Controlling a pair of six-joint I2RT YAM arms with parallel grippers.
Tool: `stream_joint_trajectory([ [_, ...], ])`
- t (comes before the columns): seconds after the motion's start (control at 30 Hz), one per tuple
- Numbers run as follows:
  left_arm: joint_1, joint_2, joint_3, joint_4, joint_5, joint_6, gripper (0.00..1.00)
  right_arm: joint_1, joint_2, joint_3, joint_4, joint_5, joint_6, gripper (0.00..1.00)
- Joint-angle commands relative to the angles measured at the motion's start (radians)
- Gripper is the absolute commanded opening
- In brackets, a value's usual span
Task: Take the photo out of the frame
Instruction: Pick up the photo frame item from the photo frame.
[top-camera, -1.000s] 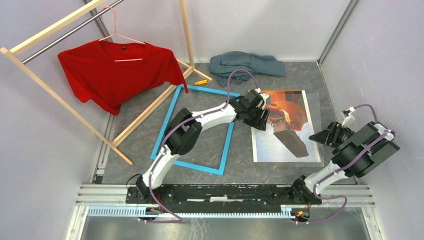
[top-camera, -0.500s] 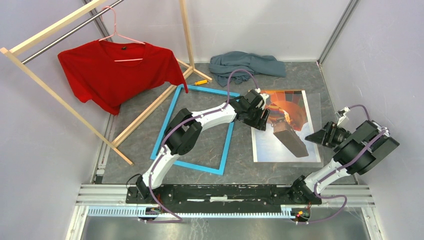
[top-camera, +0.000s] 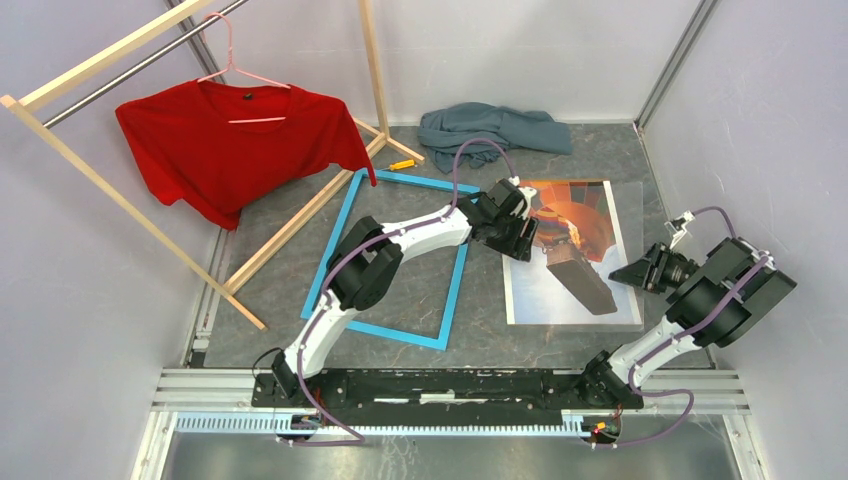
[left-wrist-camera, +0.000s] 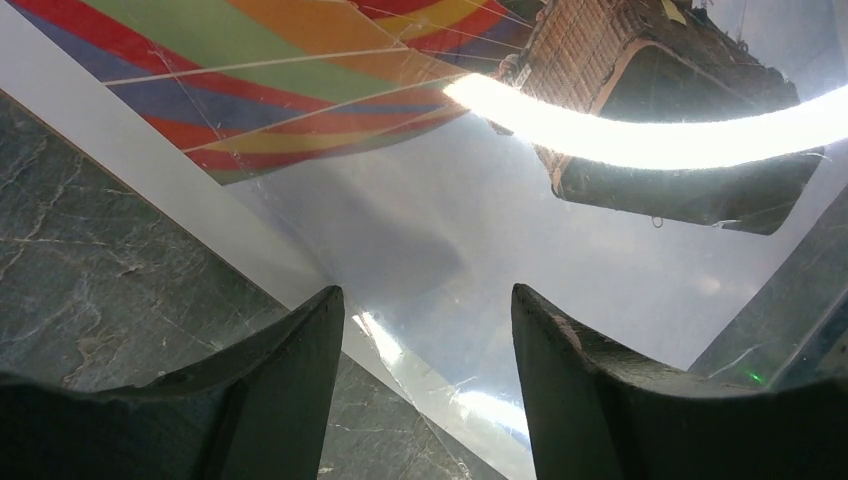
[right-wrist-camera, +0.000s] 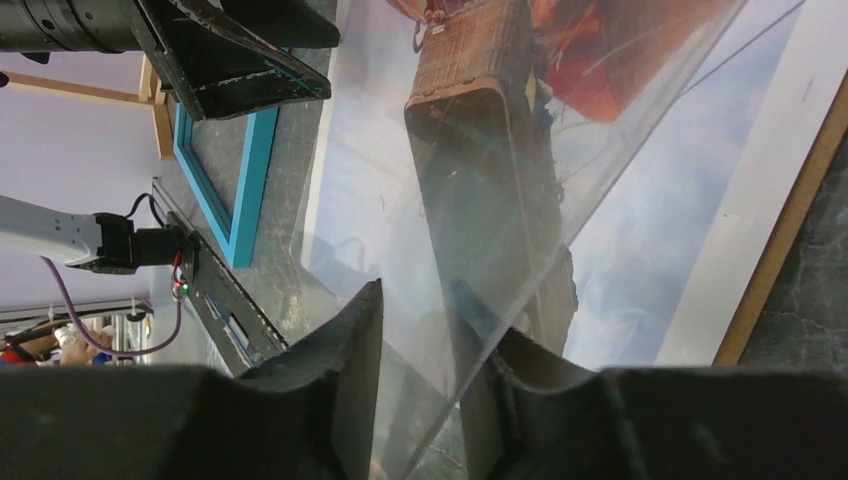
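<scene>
On the grey marbled surface, the thin light-blue rectangular picture frame lies empty at centre. The hot-air-balloon photo print lies just to its right, under a clear sheet. The left pincer hovers open over the print. The sheet's edge runs between the right pincer's fingers, but I cannot tell whether they pinch it. The photo looks already out of the frame, so the next move is probably to lift the sheet away.

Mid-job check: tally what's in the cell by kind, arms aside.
Picture parts: 4 (frame, photo, clear sheet, brown backing board)
Fabrics: 2 (red T-shirt, grey-blue cloth)
Hanging gear: 2 (wooden clothes rack, pink hanger)
Loose bits: 1 (small yellow item)
Total: 9
</scene>
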Motion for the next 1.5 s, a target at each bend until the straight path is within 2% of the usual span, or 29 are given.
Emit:
stream_joint_trajectory([
  [0.0,0.005,-0.058,-0.023,-0.012,0.005,-0.010,0.69,0.017,0.005,0.001,-0.028,-0.046,-0.010,0.31],
  [0.13,0.008,-0.067,-0.027,-0.011,0.005,-0.008,0.70,0.020,-0.005,0.008,-0.028,-0.050,-0.002,0.09],
  [0.27,0.023,-0.091,-0.019,-0.014,0.013,-0.008,0.71,0.020,-0.024,0.018,-0.028,-0.060,0.011,0.00],
  [0.53,0.093,-0.196,-0.012,-0.017,0.032,0.010,0.72,0.021,-0.072,0.050,-0.029,-0.113,0.081,0.00],
  [0.93,0.262,-0.319,-0.099,0.012,0.095,0.066,0.73,0.054,-0.105,0.089,-0.029,-0.208,0.179,0.01],
  [1.3,0.352,-0.480,-0.274,0.034,0.121,0.171,0.74,0.125,-0.142,0.190,-0.030,-0.323,0.289,0.02],
  [1.47,0.404,-0.534,-0.342,0.036,0.141,0.199,0.78,0.189,-0.166,0.268,-0.028,-0.358,0.331,0.05],
])
